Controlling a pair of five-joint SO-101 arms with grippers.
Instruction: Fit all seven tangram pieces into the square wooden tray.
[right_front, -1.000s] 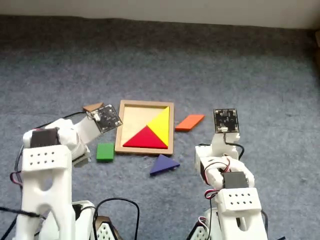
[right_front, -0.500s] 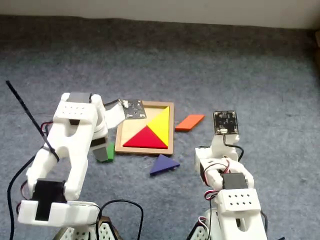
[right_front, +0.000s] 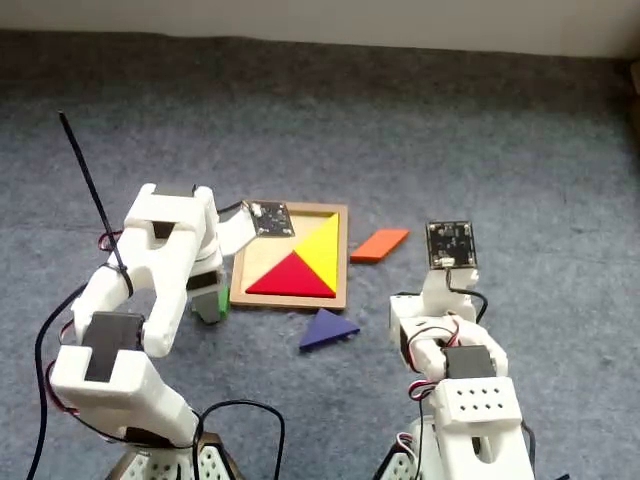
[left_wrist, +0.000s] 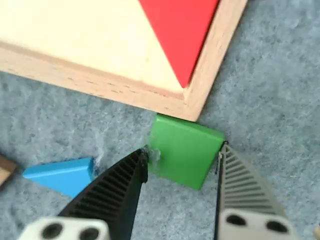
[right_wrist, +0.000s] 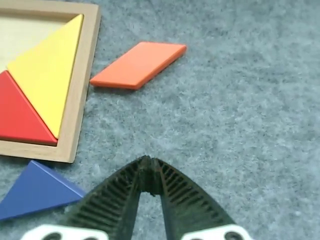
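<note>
1. Nearest the arm bases, off the tray's (right_front: 290, 300) near corner on the right arm's side: right gripper (right_wrist: 149, 176) pinched closed on nothing, tips together above grey carpet (right_front: 500, 150).
2. Just off the tray's near rim: dark blue triangle (right_front: 328, 330), flat on the carpet; apart from the rim, beside the right gripper.
3. At the tray's near corner on the left arm's side: green square (left_wrist: 186, 162), flat on the carpet, one corner touching the tray's outer corner; left gripper (left_wrist: 182, 151) released, jaws spread, one finger on each side of the square with tips at two opposite corners; cannot tell whether they press it.
4. Outside the rim on the left arm's side, near the green square: light blue triangle (left_wrist: 62, 175) on the carpet, apart from the tray; sliver of a brown piece (left_wrist: 5, 170) just past it.
5. Inside the tray: red triangle (right_front: 292, 275) with its long side along the near rim; yellow triangle (right_front: 322, 245) along the rim on the right arm's side; the two meet edge to edge; pale wood floor shows beside them.
6. Off the tray's rim on the right arm's side, toward the far corner: orange parallelogram (right_front: 380, 244), flat, apart from the rim.
</note>
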